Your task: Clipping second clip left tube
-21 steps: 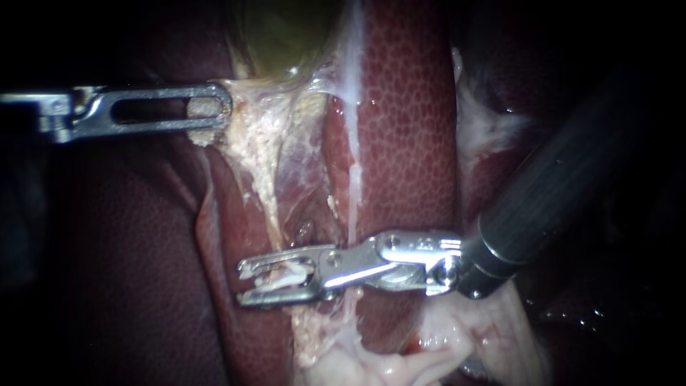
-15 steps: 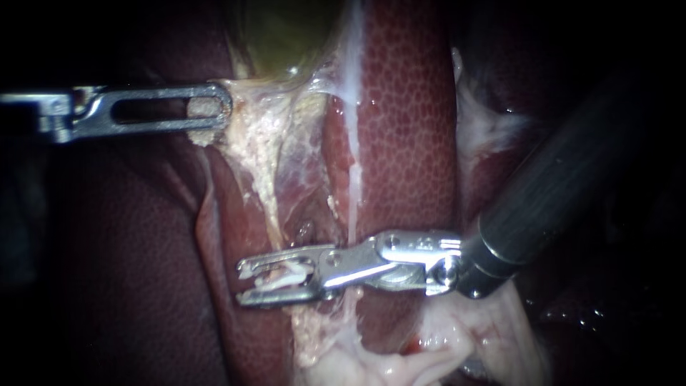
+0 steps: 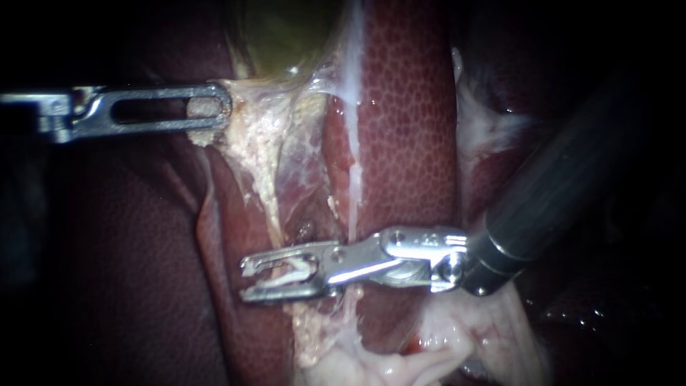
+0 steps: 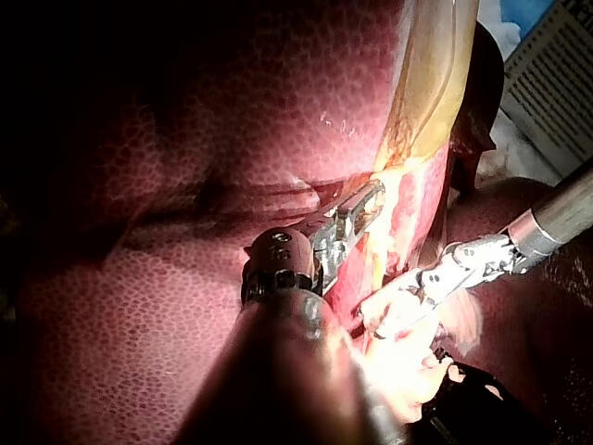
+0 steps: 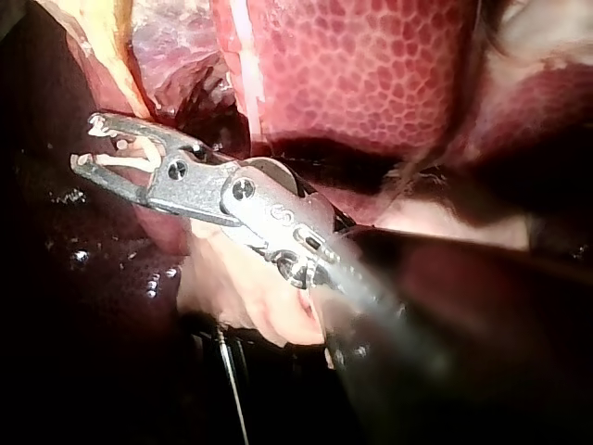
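Down low on the left tube (image 3: 271, 207), my right instrument (image 3: 279, 277) sits with jaws open astride it, clip (image 3: 293, 266) loaded, while my left instrument (image 3: 214, 107) is clamped on pale tissue (image 3: 257, 132) by the gallbladder (image 3: 286, 36), so I'd guess next up is a square, full squeeze.
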`<state>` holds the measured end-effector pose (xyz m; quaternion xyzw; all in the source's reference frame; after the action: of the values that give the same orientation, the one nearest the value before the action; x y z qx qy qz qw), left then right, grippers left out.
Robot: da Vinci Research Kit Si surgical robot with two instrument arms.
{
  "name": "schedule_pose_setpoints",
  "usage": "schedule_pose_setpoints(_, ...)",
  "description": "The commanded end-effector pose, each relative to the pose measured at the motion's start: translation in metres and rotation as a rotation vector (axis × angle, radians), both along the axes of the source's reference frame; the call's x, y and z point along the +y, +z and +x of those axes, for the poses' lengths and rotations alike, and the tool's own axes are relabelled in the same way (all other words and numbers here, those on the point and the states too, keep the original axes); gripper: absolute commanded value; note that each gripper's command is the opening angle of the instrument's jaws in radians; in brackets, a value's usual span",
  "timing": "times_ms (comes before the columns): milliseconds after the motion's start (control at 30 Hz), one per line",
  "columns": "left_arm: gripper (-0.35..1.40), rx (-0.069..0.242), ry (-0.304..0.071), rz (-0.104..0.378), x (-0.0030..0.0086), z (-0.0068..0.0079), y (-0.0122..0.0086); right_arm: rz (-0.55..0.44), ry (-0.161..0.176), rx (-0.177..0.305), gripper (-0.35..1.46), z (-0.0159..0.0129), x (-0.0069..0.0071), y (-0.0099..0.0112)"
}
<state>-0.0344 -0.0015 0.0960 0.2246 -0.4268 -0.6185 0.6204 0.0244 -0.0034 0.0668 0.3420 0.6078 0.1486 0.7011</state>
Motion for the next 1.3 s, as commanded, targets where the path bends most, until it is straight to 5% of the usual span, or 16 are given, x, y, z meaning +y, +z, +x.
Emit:
schedule_pose_setpoints(33, -0.35, 0.0, 0.0, 0.0, 0.0, 0.0, 0.0, 0.0, 0.005, -0.002, 0.07, -0.0003, 0.0002, -0.0002)
schedule_pose_setpoints(533, -0.35, 0.0, 0.0, 0.0, 0.0, 0.0001, -0.0001, 0.005, 0.034, -0.015, 0.18, -0.0051, 0.0036, -0.0028)
schedule_pose_setpoints(733, -0.35, 0.0, 0.0, 0.0, 0.0, 0.0001, 0.0, -0.005, 0.052, -0.028, 0.42, -0.0054, 0.0037, -0.0027)
schedule_pose_setpoints(1300, -0.35, 0.0, 0.0, 0.0, 0.0, 0.0001, 0.0, -0.02, 0.045, -0.026, 0.47, -0.0037, 0.0019, -0.0007)
